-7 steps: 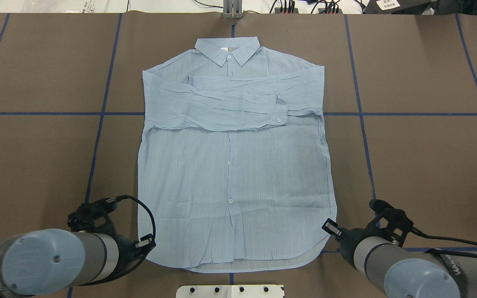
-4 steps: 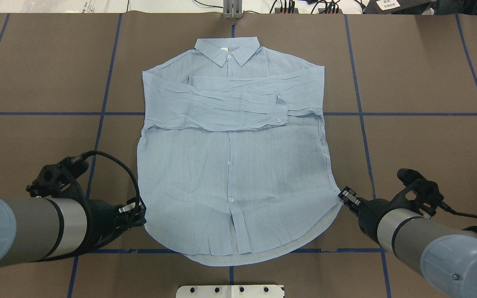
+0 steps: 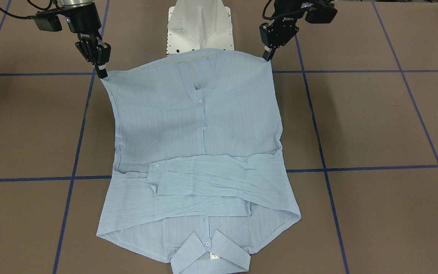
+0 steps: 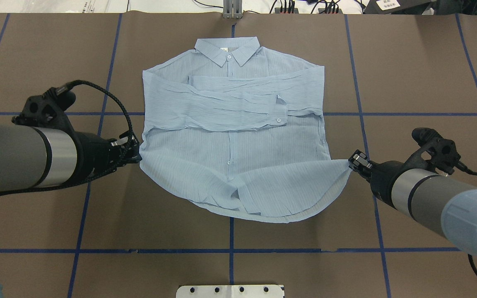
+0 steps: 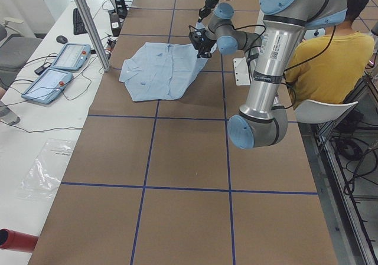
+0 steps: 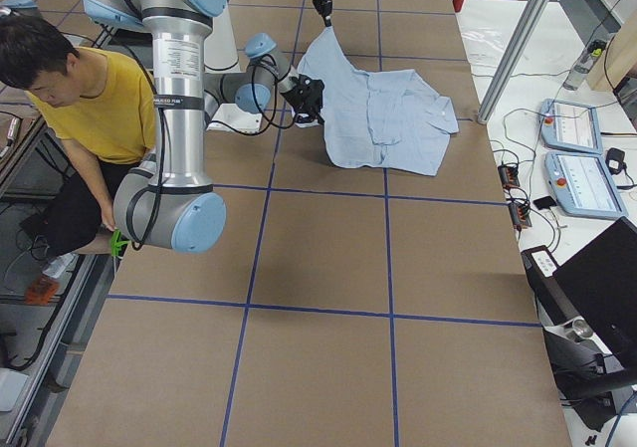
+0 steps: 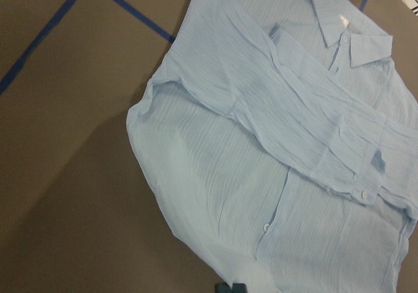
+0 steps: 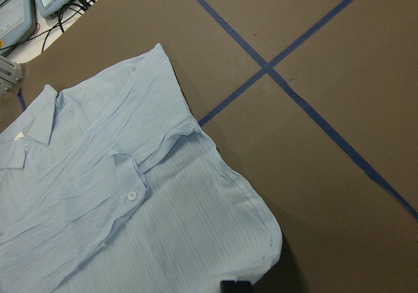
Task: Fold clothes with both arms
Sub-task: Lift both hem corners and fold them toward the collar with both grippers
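Observation:
The light-blue striped shirt (image 4: 230, 136) lies front up on the brown table, collar (image 4: 227, 49) at the far end. Both sleeves are folded across the chest. My left gripper (image 4: 137, 154) is shut on the hem's left corner. My right gripper (image 4: 352, 162) is shut on the hem's right corner. Both corners are raised off the table, and the hem (image 4: 259, 207) sags between them. In the front view the left gripper (image 3: 267, 57) is at the upper right and the right gripper (image 3: 102, 72) at the upper left. Both wrist views look down on the shirt (image 7: 274, 162) (image 8: 130, 221).
The white pedestal base (image 4: 230, 291) sits at the near table edge behind the hem. Blue tape lines (image 4: 358, 114) grid the brown cover. A metal post (image 4: 232, 10) stands at the far edge. A person in yellow (image 5: 331, 58) sits beside the robot. Control tablets (image 5: 59, 67) lie on a side table.
Both grippers have lifted the hem corners and carried them away from the base toward the collar. The lower part of the shirt has risen and the hem bows between them.

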Available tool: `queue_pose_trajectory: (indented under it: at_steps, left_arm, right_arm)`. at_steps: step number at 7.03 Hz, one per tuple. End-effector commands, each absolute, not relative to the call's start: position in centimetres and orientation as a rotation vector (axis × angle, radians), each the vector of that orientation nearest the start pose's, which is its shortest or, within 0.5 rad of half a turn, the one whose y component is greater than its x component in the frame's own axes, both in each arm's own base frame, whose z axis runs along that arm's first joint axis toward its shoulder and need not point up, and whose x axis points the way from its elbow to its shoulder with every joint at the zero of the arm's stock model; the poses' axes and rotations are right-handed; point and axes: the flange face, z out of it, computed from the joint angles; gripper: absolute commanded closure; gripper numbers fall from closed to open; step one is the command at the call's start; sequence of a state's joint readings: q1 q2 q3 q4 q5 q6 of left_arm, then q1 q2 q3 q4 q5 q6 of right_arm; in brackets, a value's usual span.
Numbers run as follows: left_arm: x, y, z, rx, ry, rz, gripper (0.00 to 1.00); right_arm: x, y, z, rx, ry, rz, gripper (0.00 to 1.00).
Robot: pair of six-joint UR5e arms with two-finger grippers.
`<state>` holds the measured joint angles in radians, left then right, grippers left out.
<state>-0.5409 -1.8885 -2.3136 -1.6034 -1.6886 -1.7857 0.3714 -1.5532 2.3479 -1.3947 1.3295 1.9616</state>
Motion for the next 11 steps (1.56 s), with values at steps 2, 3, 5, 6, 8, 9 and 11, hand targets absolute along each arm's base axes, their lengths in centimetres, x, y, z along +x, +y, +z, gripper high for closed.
queue_pose_trajectory:
  at_steps: [2, 3, 5, 6, 8, 9, 11]
  left_arm:
    - [35.2, -42.7, 23.5, 0.198, 1.126, -0.618, 1.00]
    - [36.2, -45.6, 24.4, 0.239, 1.125, -0.610, 1.00]
    - [38.0, -51.8, 28.0, 0.332, 1.172, -0.590, 1.00]
    - [39.4, -54.3, 29.1, 0.352, 1.188, -0.592, 1.00]
    - [39.5, -57.8, 31.4, 0.399, 1.166, -0.580, 1.00]
    - [39.9, -59.1, 33.3, 0.406, 1.143, -0.579, 1.00]
    - [41.7, -61.8, 35.7, 0.432, 1.135, -0.556, 1.00]
  right_arm:
    - [-36.0, -38.5, 28.1, 0.275, -0.942, 0.773, 1.00]
    - [-36.5, -42.3, 28.0, 0.294, -0.916, 0.753, 1.00]
    - [-37.3, -49.6, 29.9, 0.289, -0.836, 0.741, 1.00]
    - [-37.6, -53.0, 30.6, 0.300, -0.794, 0.737, 1.00]
    - [-41.1, -60.1, 32.0, 0.284, -0.758, 0.758, 1.00]
    - [-41.6, -62.2, 34.2, 0.280, -0.784, 0.765, 1.00]
    - [-43.8, -64.5, 35.0, 0.279, -0.788, 0.764, 1.00]
